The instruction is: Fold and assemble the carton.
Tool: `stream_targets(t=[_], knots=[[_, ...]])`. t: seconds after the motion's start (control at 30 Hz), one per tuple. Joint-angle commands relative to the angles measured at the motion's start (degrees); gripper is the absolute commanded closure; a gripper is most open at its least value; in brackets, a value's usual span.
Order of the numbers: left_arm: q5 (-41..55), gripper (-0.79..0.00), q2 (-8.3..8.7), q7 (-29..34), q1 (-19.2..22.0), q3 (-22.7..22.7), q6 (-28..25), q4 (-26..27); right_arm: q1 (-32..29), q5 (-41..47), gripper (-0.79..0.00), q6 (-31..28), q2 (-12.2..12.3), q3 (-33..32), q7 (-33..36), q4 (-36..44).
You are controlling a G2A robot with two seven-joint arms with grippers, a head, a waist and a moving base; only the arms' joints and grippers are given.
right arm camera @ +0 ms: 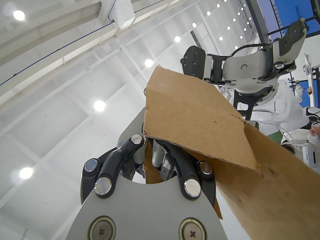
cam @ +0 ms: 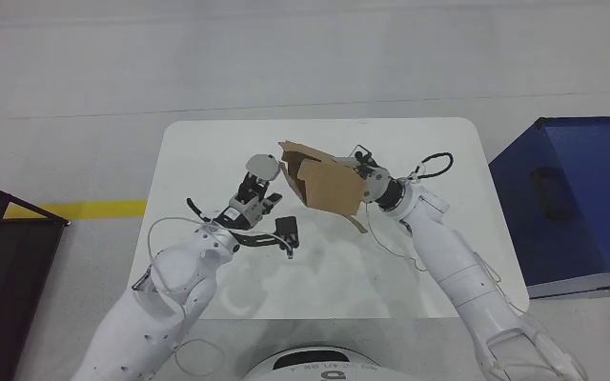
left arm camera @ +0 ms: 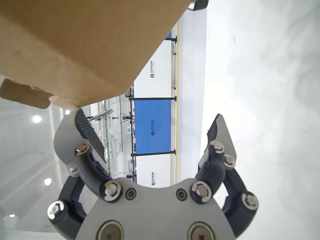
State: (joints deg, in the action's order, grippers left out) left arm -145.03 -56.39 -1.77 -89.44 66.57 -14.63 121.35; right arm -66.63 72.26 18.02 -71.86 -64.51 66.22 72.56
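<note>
open table (cam: 219, 152) all round the carton (cam: 329, 184): broadest toward the robot, a narrower strip on the far side, clear margins to the carton's left and right. past the table edge to the carton's right, a blue bin (cam: 562, 210); past the edge to the carton's left, a dark frame (cam: 19, 248) and a yellow floor line (cam: 95, 208).

held up above the table's middle, partly folded, with loose flaps jutting from its far corner and its near underside. gripped on the carton's right side by the right gripper (cam: 365, 181), fingers (right arm camera: 120, 151) pinched together on a cardboard panel that runs between them.

just left of the carton, the left gripper (cam: 274, 198), spread wide with nothing in between. one ribbed pad (left arm camera: 87, 136) right at the carton's lower corner, touching or a hair short, cannot tell which. the other pad (left arm camera: 215, 128) well apart from the carton.
</note>
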Motion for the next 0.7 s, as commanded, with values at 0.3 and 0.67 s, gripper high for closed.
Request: stream_targets(t=[0.3,0.67], knots=[[-6.2,-0.785,0.9,-2.7,-4.1,3.9,-3.3,5.3,0.1,-2.2,0.0,0.8,0.1,0.1,0.0,0.1],[-11.0,-0.785,-0.65,4.7,3.1,-2.8,-9.3,1.5,-0.5,-3.1,0.0,1.7,0.2,-0.1,1.0,0.8]])
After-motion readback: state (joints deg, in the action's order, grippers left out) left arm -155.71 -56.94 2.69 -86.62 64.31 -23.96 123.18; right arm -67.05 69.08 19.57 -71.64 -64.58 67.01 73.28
